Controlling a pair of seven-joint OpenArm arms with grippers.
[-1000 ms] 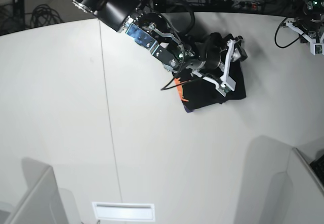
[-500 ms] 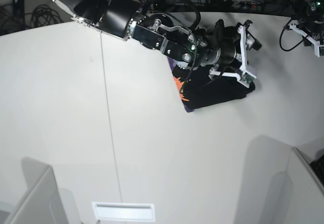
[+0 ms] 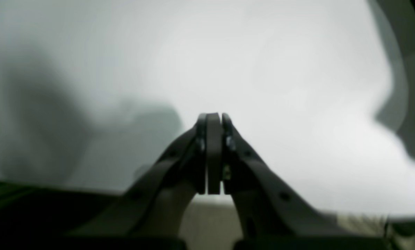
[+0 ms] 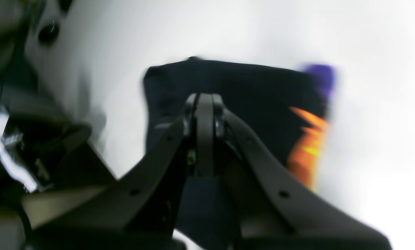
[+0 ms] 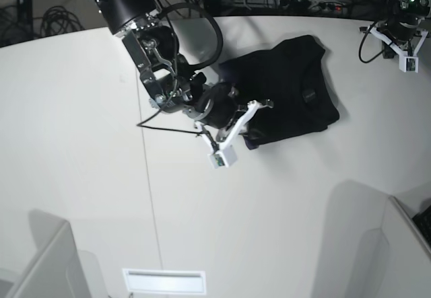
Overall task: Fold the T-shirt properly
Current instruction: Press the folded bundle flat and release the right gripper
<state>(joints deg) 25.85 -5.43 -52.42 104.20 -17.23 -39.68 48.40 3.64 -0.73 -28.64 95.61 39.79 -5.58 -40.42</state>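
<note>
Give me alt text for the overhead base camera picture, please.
A black T-shirt, folded into a compact bundle, lies on a white table. The right claw, shut and empty, sits at the bundle's near-left edge; the left claw stays at the table's far corner.

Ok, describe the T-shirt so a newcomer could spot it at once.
On the white table, look toward the far edge, right of centre. The T-shirt lies there as a folded black bundle beside the right gripper. It is the only cloth there, with orange and purple print at one edge.
</note>
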